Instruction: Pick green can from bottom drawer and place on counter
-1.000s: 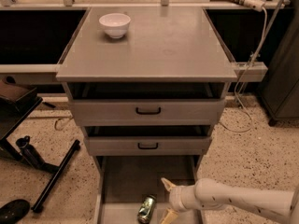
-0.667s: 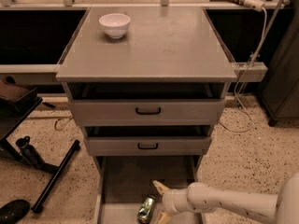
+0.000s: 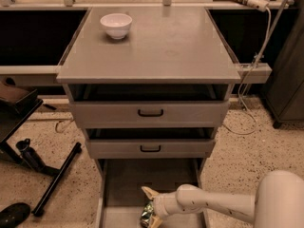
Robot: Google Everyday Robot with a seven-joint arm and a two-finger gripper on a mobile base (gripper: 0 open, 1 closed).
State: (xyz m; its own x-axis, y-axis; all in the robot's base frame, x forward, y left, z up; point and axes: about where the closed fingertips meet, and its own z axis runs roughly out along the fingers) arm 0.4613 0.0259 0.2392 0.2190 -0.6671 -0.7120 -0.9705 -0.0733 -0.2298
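The green can (image 3: 147, 216) lies in the open bottom drawer (image 3: 137, 179), near its front, at the lower edge of the view. My gripper (image 3: 150, 206) reaches in from the right on a white arm and is open. One finger (image 3: 149, 192) is just behind the can and the other is at the can's near side, so the can sits between them. Part of the can is hidden by the gripper. The counter (image 3: 161, 46) is the grey cabinet top above.
A white bowl (image 3: 116, 25) stands on the counter's back left. Two shallower drawers with black handles (image 3: 150, 112) are slightly open above the bottom drawer. Black stand legs (image 3: 54, 179) lie on the floor at left. A white cable (image 3: 251, 70) hangs at right beside a dark cabinet (image 3: 289, 80).
My gripper has moved left along the bottom drawer, from beside the can to around it. The can has not moved.
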